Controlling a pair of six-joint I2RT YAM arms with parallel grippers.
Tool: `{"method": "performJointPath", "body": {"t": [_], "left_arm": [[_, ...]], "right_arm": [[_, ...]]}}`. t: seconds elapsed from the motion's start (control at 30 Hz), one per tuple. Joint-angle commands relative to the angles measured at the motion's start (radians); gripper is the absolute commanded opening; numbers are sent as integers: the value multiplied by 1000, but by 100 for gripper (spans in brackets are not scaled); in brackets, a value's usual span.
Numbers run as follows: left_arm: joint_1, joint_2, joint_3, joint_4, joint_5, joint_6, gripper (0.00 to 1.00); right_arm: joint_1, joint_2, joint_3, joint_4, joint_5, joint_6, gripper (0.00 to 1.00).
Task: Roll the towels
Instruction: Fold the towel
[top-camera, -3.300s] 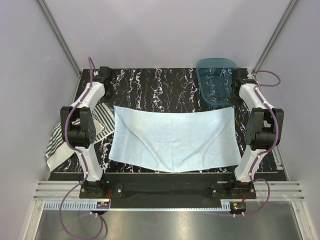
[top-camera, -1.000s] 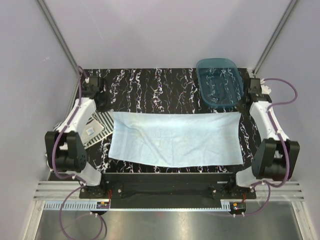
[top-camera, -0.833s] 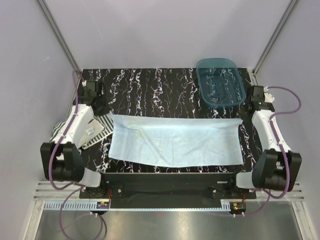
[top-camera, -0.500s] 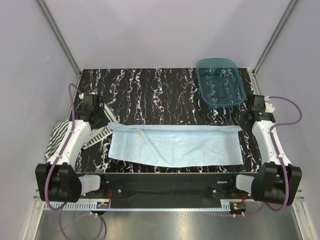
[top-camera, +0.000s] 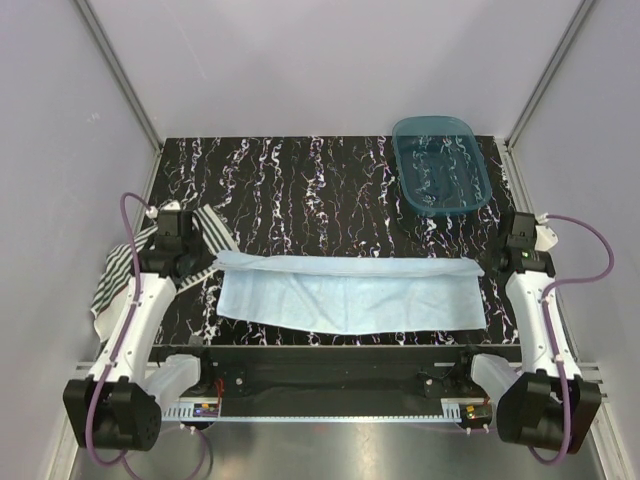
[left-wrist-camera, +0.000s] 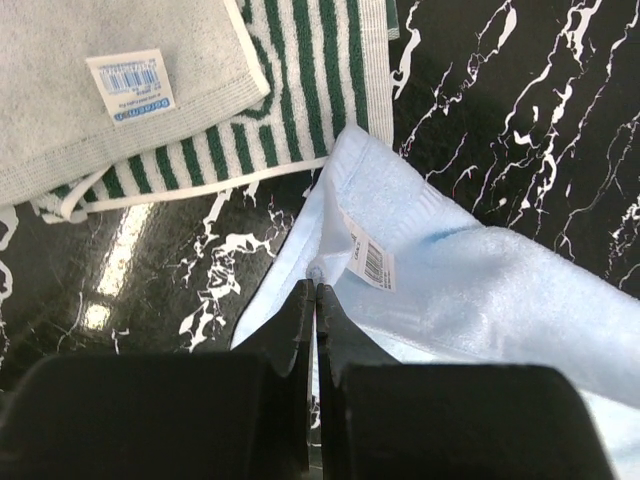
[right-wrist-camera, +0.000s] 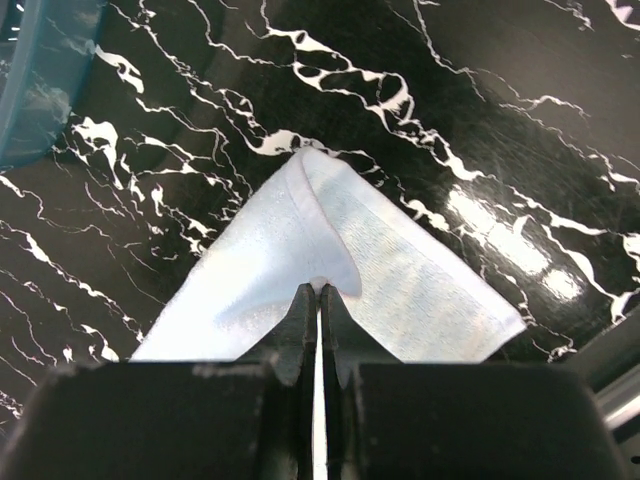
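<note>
The light blue towel (top-camera: 350, 295) lies across the near half of the black marble table (top-camera: 300, 180), its far edge folded over toward me. My left gripper (top-camera: 210, 262) (left-wrist-camera: 315, 288) is shut on the left corner of that folded edge, right by the barcode label (left-wrist-camera: 370, 262). At the other end my right gripper (top-camera: 490, 266) (right-wrist-camera: 319, 289) is shut on the right corner of the same towel (right-wrist-camera: 300, 250). The green-and-white striped towel (top-camera: 113, 278) (left-wrist-camera: 290, 90) lies rumpled at the table's left edge, partly under my left arm.
A translucent teal plastic tub (top-camera: 440, 175) (right-wrist-camera: 30, 80) stands at the far right corner. Grey walls close in the sides and back. A metal rail (top-camera: 320, 400) runs along the near edge by the arm bases.
Both grippers have drawn back toward the near edge, each holding a corner, so the blue towel's far edge has folded over and the towel looks narrower.
</note>
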Motion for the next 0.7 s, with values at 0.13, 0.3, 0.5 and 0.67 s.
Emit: {"method": "performJointPath", "body": {"t": [0.13,0.3,0.5,0.67], "left_arm": [[7,-95,-45,-20,-32,-71,0],[7,-109,-21,-84,-64,-82,5],[7,-196,16,-198,-69,-96,47],[7,-289,50,-216,-99,-61,77]], "right_arm": [[-11,-89,-38,-53,28,60,0],[-20,-119,-64,-90,28,140,7],[-23,-278,-127,-175,59,322,79],[-23,-398,-110,-153,119,362,90]]}}
